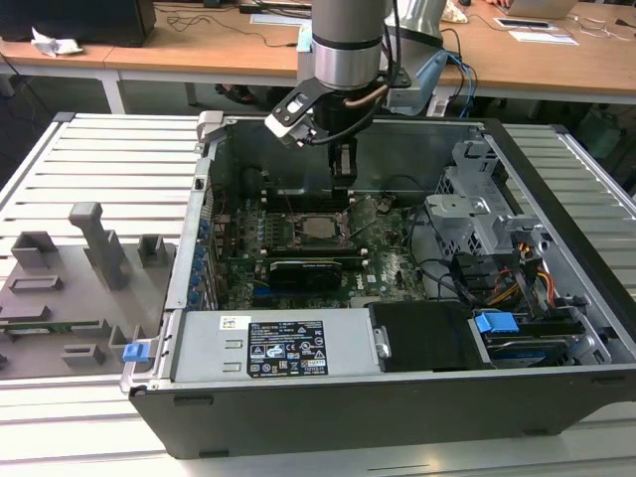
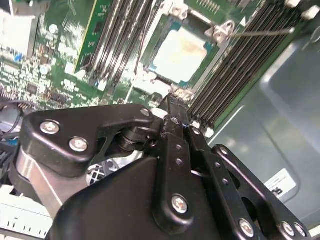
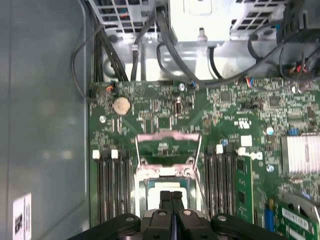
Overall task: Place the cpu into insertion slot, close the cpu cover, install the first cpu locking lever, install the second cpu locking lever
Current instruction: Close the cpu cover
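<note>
Second wrist view: fingers (image 2: 175, 135) together, just beside cpu (image 2: 182, 56)

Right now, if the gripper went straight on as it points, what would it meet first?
Probably the cpu lying in the insertion slot, near its edge; the gripper points down at it. Depth is unclear, so the slot's rim might come first.

cpu (image 3: 170, 186) perhaps half hidden behind pincer (image 3: 171, 195), seating unclear
</note>
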You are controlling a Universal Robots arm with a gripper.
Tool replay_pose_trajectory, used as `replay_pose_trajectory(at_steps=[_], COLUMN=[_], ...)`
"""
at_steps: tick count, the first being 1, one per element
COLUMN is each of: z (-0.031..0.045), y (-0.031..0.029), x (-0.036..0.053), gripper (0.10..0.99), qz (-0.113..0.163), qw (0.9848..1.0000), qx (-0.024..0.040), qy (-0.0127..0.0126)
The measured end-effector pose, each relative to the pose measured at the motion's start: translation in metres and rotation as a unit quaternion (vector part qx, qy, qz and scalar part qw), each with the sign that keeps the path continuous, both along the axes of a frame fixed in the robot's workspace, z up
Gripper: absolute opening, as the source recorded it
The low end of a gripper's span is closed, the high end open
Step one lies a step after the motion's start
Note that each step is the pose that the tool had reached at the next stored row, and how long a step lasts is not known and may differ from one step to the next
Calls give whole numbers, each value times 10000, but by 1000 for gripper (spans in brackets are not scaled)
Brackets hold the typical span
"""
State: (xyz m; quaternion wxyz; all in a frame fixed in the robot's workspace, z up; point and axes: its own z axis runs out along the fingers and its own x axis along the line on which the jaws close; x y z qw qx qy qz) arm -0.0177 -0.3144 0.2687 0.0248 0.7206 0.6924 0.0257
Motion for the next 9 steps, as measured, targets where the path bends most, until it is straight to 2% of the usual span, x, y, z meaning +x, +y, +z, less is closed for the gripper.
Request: replay_pose_trajectory(at_steps=[6,9], z=[0,1], y=[2,2], x=[119,199], gripper=[106,106], qz=[-1,-1], qw=[10000,10000], qx=[0,0], qy=[10,69])
